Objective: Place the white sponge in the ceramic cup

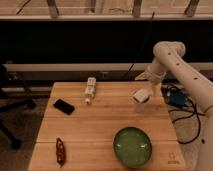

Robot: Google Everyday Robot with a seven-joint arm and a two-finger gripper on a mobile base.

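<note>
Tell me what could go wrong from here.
1. The gripper hangs close to the right edge of the table; anything released there might drop off toward the cables.
2. The ceramic cup stands below the gripper; the green bowl, another open vessel in sight, could be mistaken for it.

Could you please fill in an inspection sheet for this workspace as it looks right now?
Surface: wooden table, level top.
Job's things: cup below the gripper, sponge not plainly told apart from it; a pale shape sits at the gripper.
Clutter: green bowl front right; white bottle lying at the rear; black flat device left; red-brown object front left.
Grippers: gripper over the table's right rear, on the arm reaching in from the right.
Cables: dark cables and a blue object beside the right edge.
Surroundings: office chair at left.
</note>
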